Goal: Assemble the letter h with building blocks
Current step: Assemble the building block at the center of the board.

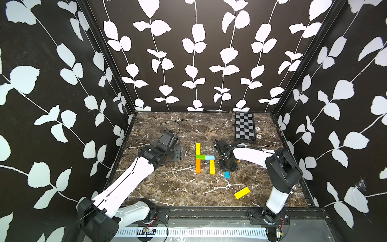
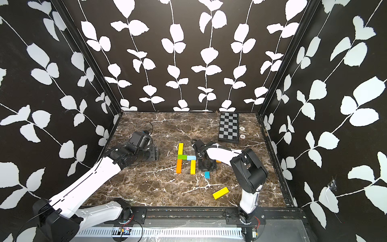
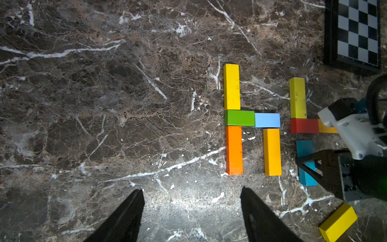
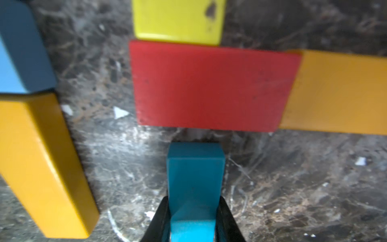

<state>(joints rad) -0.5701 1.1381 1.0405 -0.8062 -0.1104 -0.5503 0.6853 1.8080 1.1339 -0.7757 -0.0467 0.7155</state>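
Note:
Five building blocks lie joined mid-table: a yellow one (image 1: 198, 148), green (image 1: 200, 157), light blue (image 1: 209, 157), orange (image 1: 198, 166) and a second yellow one (image 1: 212, 167). Just right of them a lime-yellow block (image 3: 297, 97), a red block (image 3: 304, 125) and an amber block (image 3: 326, 129) touch one another. My right gripper (image 4: 193, 201) is shut on a blue block (image 4: 194, 167), whose end sits a little short of the red block (image 4: 209, 83). My left gripper (image 3: 192, 189) stands open over bare marble, left of the group.
A loose yellow block (image 1: 242, 193) lies tilted near the front right. The black-and-grey chequered board (image 1: 244, 127) rests at the back right by the wall. Patterned walls close in three sides, and a black rail (image 1: 209, 211) runs along the front edge.

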